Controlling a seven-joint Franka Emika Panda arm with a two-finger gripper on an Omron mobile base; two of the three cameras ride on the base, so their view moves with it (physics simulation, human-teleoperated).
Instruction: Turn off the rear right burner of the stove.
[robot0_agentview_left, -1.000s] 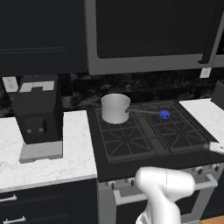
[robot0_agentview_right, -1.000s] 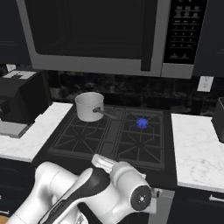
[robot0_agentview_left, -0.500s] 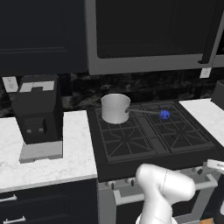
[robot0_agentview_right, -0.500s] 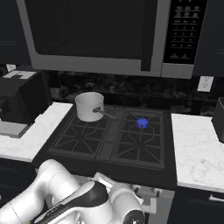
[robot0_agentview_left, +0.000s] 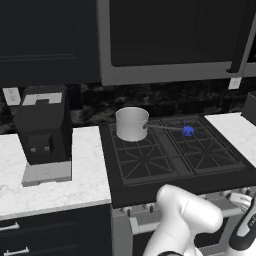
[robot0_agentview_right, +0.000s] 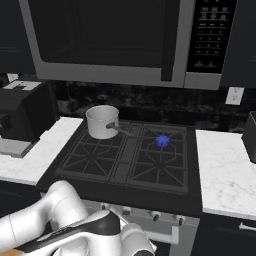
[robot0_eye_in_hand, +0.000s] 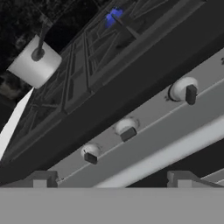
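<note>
While the blue flame on the black cast-iron rear right burner (robot0_agentview_right: 161, 141) burns on, the wide-open two-finger gripper (robot0_eye_in_hand: 111, 179) has dropped before the black gas stove (robot0_agentview_right: 100, 173)'s grey knobs (robot0_eye_in_hand: 127, 130).

The arm has swung lower in front of the stove (robot0_agentview_left: 175, 155), its gripper end dropping from above the front edge. The gripper (robot0_eye_in_hand: 111, 179) now seems to face the knobs (robot0_eye_in_hand: 183, 91).

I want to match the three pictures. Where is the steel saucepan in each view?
Left base view: saucepan on the rear left grate, centre.
Right base view: saucepan upper left of the cooktop.
Hand view: saucepan at upper left, tilted.
Shared landmark: the blue flame beyond its handle.
</note>
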